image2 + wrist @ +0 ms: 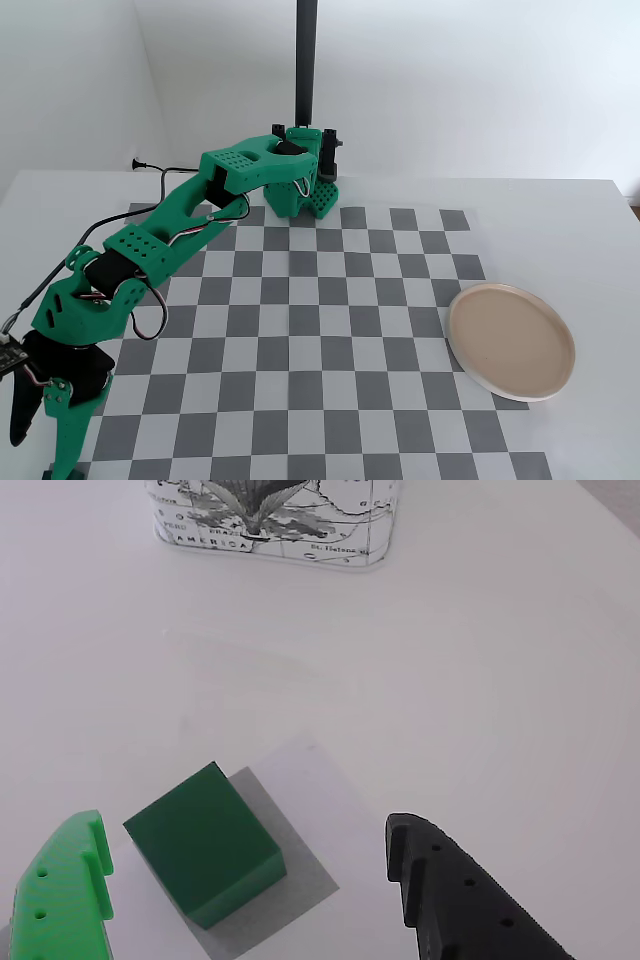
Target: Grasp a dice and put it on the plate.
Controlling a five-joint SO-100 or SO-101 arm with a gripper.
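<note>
Reaching far out over the bottom-left corner of the checkered mat (330, 330) in the fixed view, the arm (190, 215) had its gripper (250, 880) tilted well off straight down, presumably to bring its fingers either side of the dice (205, 855). The wrist view showed the jaws standing apart, a green finger (65, 895) to the left and a black finger (455, 890) to the right, with the dice resting on the mat between them, nearer the green one and touching neither. The plate (511, 340) lay well apart, empty, at the mat's right edge in the fixed view, so the carry looked long. Counted: one dice, one plate, one gripper, and one printed tin (270, 520) at the top of the wrist view
</note>
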